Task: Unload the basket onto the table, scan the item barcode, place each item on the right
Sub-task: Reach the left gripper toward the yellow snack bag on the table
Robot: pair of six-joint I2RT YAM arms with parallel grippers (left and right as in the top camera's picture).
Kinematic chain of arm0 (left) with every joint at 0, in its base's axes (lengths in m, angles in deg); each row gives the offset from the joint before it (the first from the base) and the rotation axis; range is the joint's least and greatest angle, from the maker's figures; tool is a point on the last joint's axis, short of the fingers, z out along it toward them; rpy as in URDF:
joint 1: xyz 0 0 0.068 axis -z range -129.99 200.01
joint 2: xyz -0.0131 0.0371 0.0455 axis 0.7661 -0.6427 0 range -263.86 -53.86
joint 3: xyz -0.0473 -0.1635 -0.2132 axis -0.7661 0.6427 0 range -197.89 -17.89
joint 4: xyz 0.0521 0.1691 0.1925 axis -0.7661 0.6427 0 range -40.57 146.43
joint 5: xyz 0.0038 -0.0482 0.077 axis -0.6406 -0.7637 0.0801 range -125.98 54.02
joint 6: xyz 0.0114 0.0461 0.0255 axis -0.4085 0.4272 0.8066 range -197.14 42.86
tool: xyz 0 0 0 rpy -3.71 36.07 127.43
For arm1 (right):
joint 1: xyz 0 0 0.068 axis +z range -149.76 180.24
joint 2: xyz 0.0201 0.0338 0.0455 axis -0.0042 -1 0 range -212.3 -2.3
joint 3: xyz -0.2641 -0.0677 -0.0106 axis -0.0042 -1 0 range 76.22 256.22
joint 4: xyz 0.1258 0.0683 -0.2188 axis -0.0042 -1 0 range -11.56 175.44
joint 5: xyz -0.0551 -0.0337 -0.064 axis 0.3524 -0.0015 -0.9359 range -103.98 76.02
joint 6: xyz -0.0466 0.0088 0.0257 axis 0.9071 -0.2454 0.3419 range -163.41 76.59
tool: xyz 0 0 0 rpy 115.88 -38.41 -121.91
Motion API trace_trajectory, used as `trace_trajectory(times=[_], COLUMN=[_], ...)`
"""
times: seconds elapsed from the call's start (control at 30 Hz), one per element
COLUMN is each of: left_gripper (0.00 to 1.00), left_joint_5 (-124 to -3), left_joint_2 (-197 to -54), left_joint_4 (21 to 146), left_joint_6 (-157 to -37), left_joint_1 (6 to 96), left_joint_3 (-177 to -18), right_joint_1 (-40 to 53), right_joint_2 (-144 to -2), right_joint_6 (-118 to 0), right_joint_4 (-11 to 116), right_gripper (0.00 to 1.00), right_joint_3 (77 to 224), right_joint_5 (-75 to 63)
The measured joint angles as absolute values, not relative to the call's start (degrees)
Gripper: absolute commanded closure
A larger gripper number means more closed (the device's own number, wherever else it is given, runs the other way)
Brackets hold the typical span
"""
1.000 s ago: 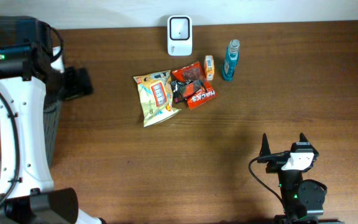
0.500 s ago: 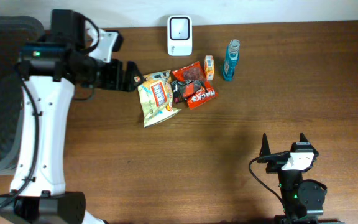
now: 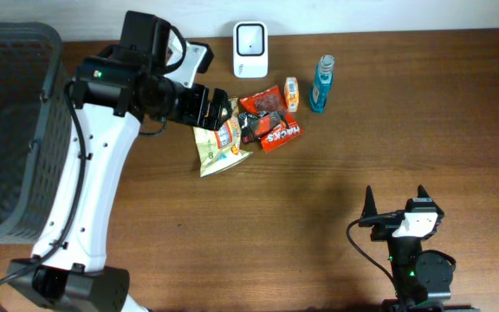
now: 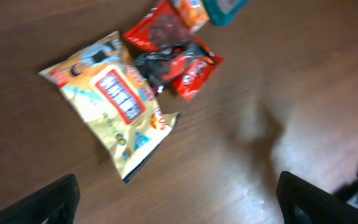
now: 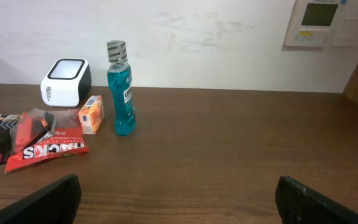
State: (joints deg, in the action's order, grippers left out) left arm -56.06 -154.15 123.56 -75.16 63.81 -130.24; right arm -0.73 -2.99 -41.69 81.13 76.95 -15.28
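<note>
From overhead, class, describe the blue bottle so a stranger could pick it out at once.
On the table, find the white scanner at the far edge. Right of it sits a small orange box, then the bottle. It alone stands tall, blue, grey-capped.

Red packet (image 3: 277, 130): white capitals read "HACKS" in the overhead view (the right wrist view gives only the closing letters clearly). Yellow bag (image 4: 114, 109): red banner with white print, blurred, not legible. Blue bottle (image 5: 121, 93) and orange box (image 5: 92, 114): label print too small to read.
</note>
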Motion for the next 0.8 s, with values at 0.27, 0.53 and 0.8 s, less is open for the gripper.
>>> trace_trajectory(times=[0.27, 0.53, 0.8], left_gripper=[0.01, 0.01, 0.01], left_joint_5=[-52.82, -52.41, -52.41], left_joint_2=[-154.15, -154.17, -155.0], left_joint_4=[123.71, 125.07, 125.73], left_joint_6=[-77.65, -77.87, -77.87], left_joint_1=[63.77, 63.77, 63.77], left_joint_3=[-130.24, -130.24, -130.24], right_joint_1=[-0.73, -0.73, -0.73], right_joint_2=[-2.99, -2.99, -2.99], right_joint_6=[-41.65, -41.67, -41.69], right_joint_4=[81.13, 81.13, 81.13], right_gripper=[0.01, 0.02, 0.01], right_joint_3=[76.95, 76.95, 76.95], right_joint_5=[-15.28, -15.28, -15.28])
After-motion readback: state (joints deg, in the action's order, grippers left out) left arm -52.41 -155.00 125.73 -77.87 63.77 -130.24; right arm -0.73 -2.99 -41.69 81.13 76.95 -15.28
